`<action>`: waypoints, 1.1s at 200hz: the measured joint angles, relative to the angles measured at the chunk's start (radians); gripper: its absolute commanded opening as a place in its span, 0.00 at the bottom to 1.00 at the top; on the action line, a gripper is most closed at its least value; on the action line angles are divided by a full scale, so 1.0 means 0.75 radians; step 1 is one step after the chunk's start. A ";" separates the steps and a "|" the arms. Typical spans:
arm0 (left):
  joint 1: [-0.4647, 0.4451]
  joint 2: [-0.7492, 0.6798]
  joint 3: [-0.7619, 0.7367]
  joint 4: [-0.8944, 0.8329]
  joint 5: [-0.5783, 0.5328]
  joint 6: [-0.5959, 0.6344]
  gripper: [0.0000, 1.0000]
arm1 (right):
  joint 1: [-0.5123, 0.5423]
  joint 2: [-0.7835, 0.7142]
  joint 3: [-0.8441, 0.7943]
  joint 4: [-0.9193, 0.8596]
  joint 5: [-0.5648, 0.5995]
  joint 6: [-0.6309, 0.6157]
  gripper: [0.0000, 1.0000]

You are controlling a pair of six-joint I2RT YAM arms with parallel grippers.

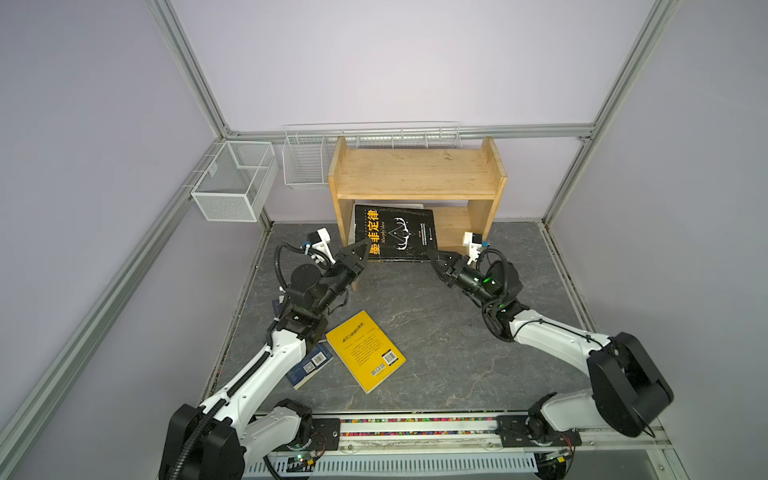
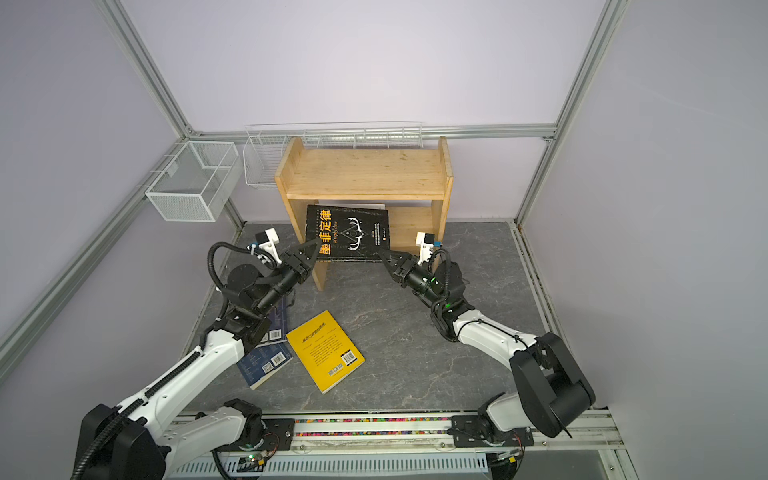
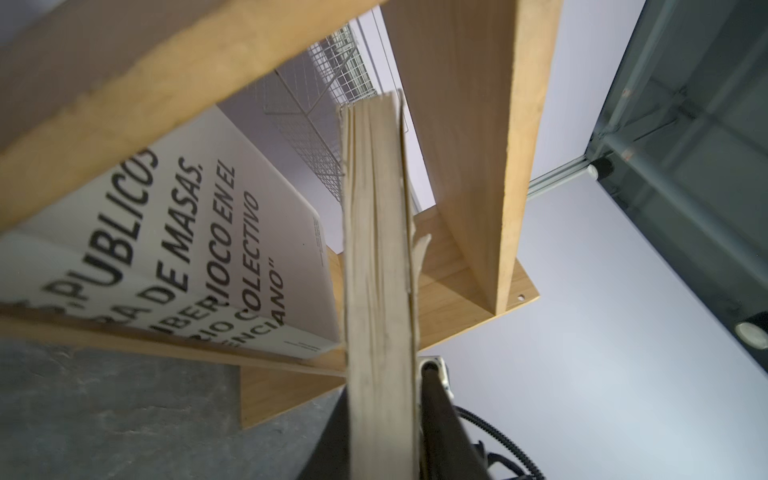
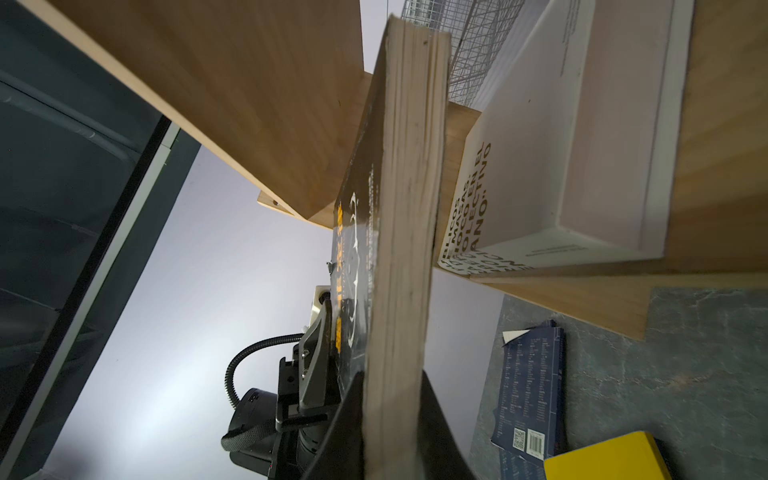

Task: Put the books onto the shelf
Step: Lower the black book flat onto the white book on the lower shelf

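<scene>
A black book (image 1: 399,232) (image 2: 353,232) leans tilted at the front of the lower tier of the pine shelf (image 1: 415,174) (image 2: 365,174). My right gripper (image 1: 434,254) (image 4: 390,386) is shut on its lower right corner, with the page edge (image 4: 407,208) between the fingers. My left gripper (image 1: 359,249) (image 3: 382,382) straddles the left corner, open, with a thin gap at one finger. A white book (image 3: 187,249) (image 4: 519,166) with black lettering lies on the lower tier behind it. A yellow book (image 1: 365,351) and navy books (image 2: 266,363) lie on the table.
Two white wire baskets (image 1: 232,183) (image 1: 307,162) hang on the frame left of the shelf. The shelf's left side panel (image 1: 345,232) stands right beside my left gripper. The left arm reaches over the navy books.
</scene>
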 measured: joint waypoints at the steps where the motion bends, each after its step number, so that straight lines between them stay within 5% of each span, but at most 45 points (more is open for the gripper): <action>1: 0.001 0.001 0.005 -0.005 -0.001 -0.001 0.39 | 0.000 0.003 0.002 0.002 0.001 0.000 0.06; 27: 0.007 0.033 0.160 -0.149 -0.004 0.061 0.72 | 0.001 0.055 0.075 0.033 0.021 0.003 0.07; 59: 0.020 0.027 0.255 -0.315 -0.026 0.101 0.88 | 0.007 0.061 0.160 -0.059 0.045 -0.050 0.07; 129: 0.119 -0.182 0.300 -0.763 -0.216 0.294 1.00 | 0.029 0.078 0.403 -0.552 0.200 -0.272 0.06; 220: 0.127 -0.310 0.320 -1.027 -0.366 0.539 0.99 | 0.037 0.203 0.543 -0.661 0.211 -0.329 0.07</action>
